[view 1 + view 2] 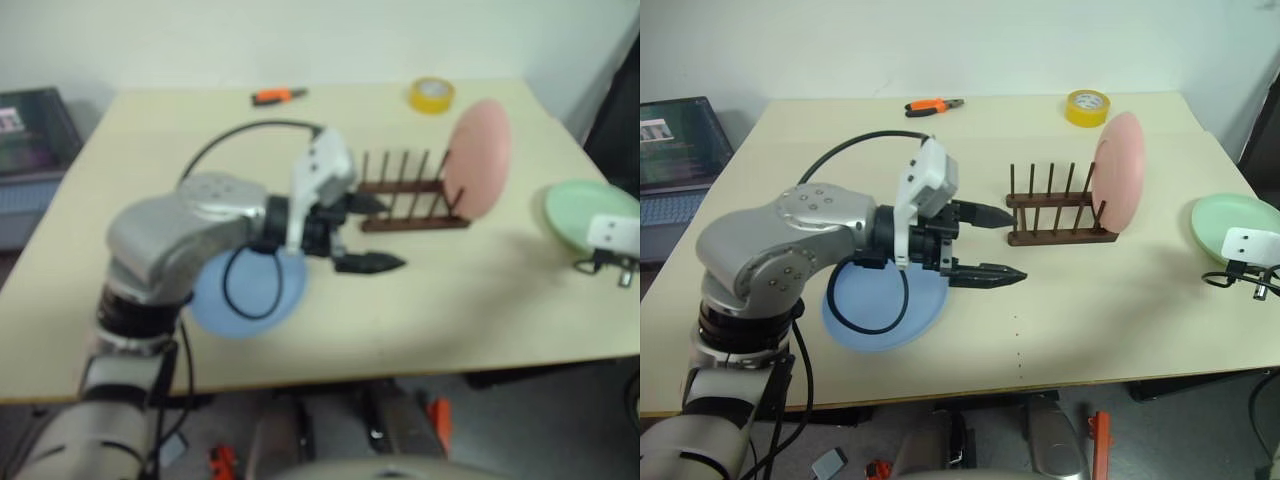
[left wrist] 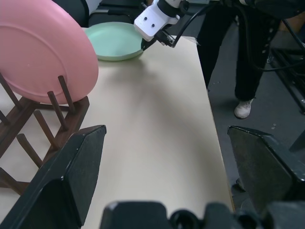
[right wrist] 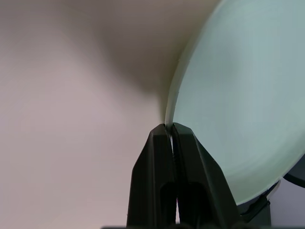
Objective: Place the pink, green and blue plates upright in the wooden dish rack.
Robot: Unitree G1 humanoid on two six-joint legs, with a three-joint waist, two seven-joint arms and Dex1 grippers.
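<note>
The pink plate (image 1: 1118, 172) stands upright at the right end of the wooden dish rack (image 1: 1050, 215). At the table's right edge the green plate (image 1: 1230, 222) lies flat, and my right gripper (image 3: 170, 128) is shut on its near rim, the rim pinched between the fingertips. The blue plate (image 1: 880, 310) lies flat on the front left of the table, partly under my left arm. Above the table between the blue plate and the rack hangs my left gripper (image 1: 1015, 245), open and holding nothing, pointing toward the rack.
A yellow tape roll (image 1: 1087, 107) and orange-handled pliers (image 1: 933, 105) lie at the back of the table. A laptop (image 1: 675, 150) sits off the table's left side. A person's dark-trousered legs (image 2: 248, 57) stand beyond the table's right end.
</note>
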